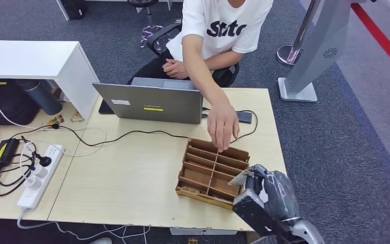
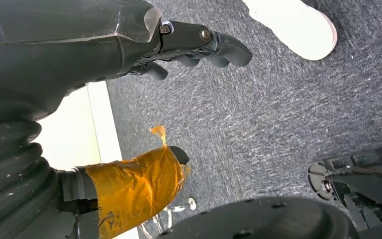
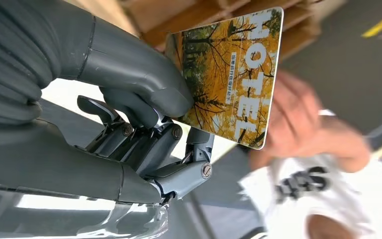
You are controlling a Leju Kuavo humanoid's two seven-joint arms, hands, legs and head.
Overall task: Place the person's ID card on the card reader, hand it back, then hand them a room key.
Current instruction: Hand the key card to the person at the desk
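Over wooden tray [image 1: 193, 189], your right hand [image 3: 144, 107] pinches room key [image 3: 229, 74] (printed "HOTEL"). Left hand [image 2: 199, 47] hangs by floor, fingers curled, holding nothing. Judged final step: handover. Next: extend key toward person's hand [image 1: 222, 124] above tray.

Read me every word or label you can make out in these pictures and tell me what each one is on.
"HOTEL": on the room key card pinched in the right hand.
Small line of characters beside it on the card: too small to read.
"St..te", partly hidden: on the person's white T-shirt.
Laptop lid logo and stickers: too small to read.
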